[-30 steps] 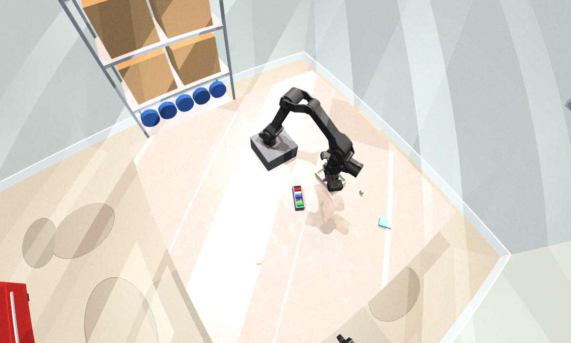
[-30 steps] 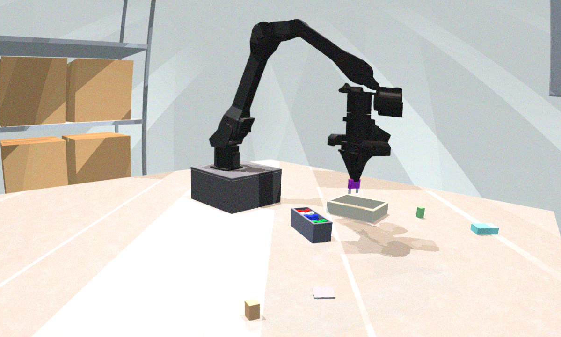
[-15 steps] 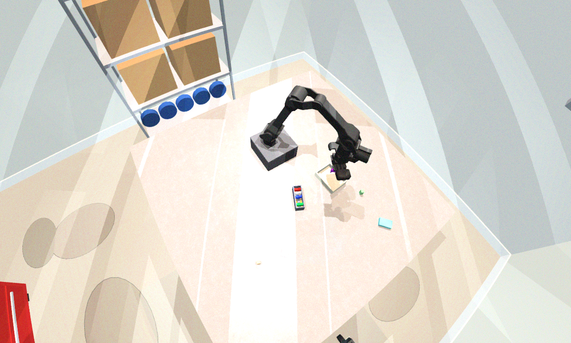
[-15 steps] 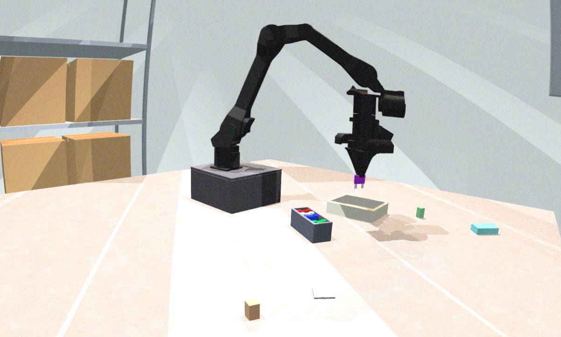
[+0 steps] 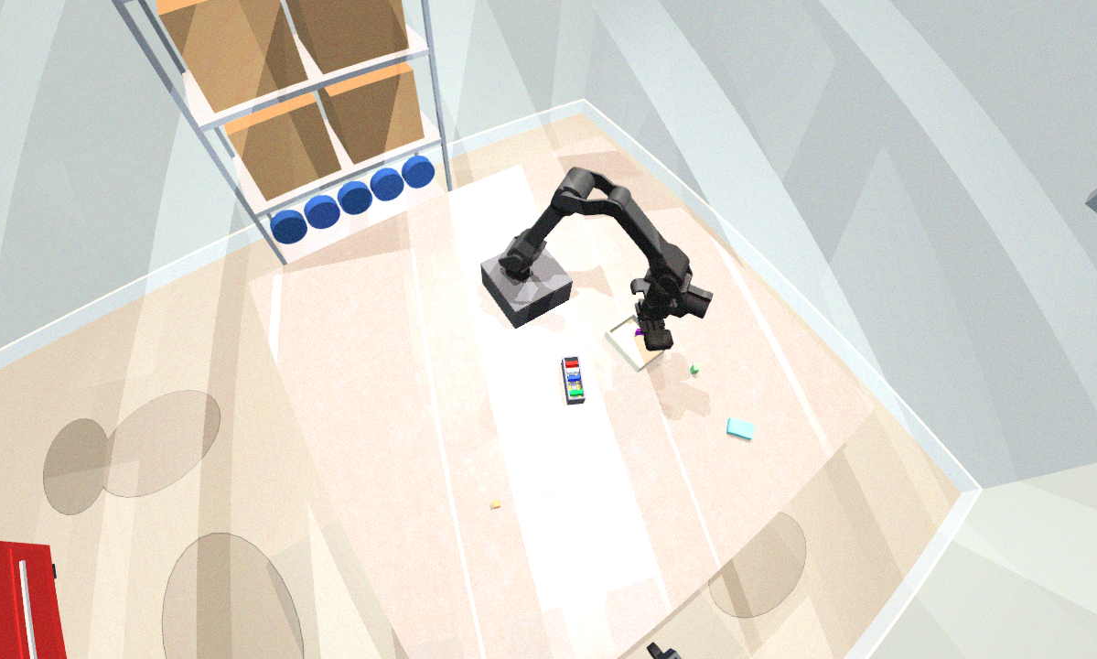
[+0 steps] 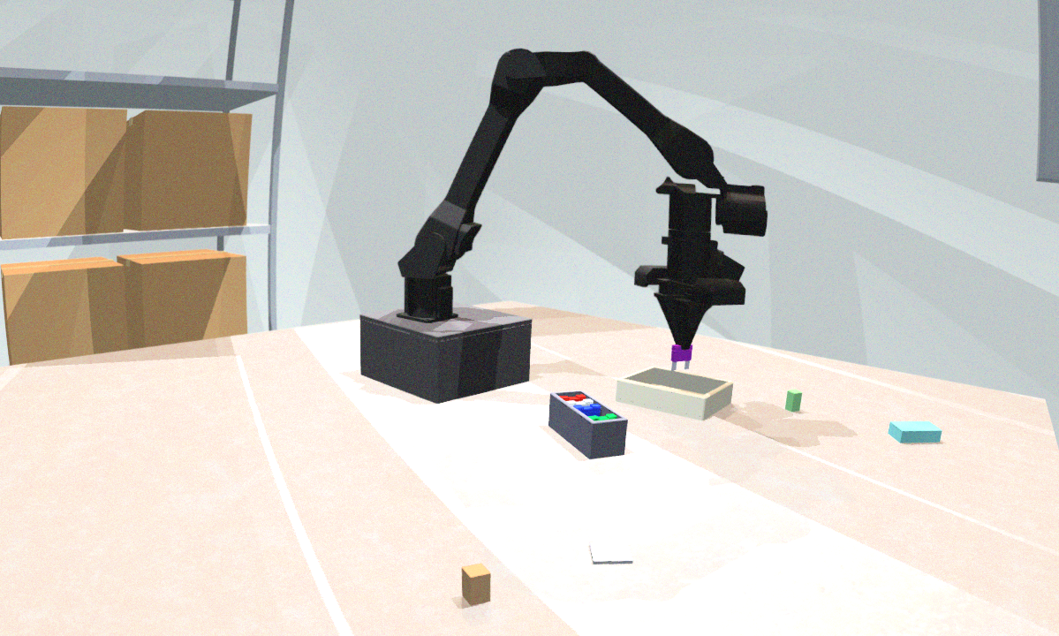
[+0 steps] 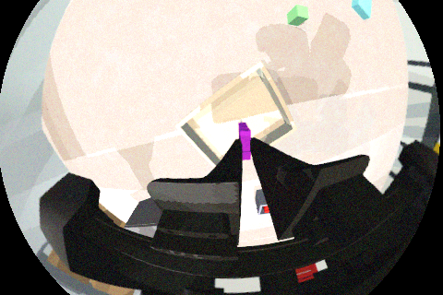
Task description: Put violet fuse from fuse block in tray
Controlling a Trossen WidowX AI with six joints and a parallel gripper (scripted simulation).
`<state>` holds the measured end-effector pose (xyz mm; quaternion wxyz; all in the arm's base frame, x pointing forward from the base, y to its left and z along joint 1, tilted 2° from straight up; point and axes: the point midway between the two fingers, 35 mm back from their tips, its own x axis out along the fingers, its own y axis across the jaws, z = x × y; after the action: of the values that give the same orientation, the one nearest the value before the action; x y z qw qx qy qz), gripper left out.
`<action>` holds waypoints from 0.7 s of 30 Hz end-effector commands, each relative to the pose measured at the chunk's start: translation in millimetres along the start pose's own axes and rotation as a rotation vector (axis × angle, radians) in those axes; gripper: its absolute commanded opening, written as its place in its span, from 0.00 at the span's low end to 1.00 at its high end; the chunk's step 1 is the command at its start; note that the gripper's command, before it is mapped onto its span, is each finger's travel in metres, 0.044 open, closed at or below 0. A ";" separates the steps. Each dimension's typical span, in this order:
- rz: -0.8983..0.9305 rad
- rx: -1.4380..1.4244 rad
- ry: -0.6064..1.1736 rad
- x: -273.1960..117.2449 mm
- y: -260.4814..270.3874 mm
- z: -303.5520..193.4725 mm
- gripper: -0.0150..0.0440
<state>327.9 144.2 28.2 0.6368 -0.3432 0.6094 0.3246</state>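
Background: pale grey walls stand behind a light beige table top (image 5: 371, 459) (image 6: 161, 474) (image 7: 138, 55), which has bright bands of light on it.
Gripper: the black parallel-jaw gripper (image 5: 641, 329) (image 6: 681, 345) (image 7: 245, 143) points downward, and its fingers are nearly together, with only a narrow gap.
Grasp: the tips are clenched on the violet plastic-looking fuse (image 5: 639, 332) (image 6: 681, 354) (image 7: 245, 143).
Fuse: it is held upright, with two grey prongs downward, above the shallow, pale rectangular tray (image 5: 622, 355) (image 6: 659, 401) (image 7: 226, 93), and not released.
Fuse block: the dark, long fuse block (image 5: 574, 400) (image 6: 584, 431) (image 7: 259, 195) stands near the tray, apart from the gripper; red, white, blue and green fuses sit in it.
Small items: a green block (image 5: 694, 369) (image 6: 792, 401) (image 7: 297, 16) and a flat turquoise block (image 5: 739, 428) (image 6: 914, 432) (image 7: 362, 1) lie beyond the tray.
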 end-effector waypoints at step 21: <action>0.003 0.001 0.004 16.9 0.8 -1.4 0.61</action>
<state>327.0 143.4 11.0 0.6350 -0.3426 0.6117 0.3244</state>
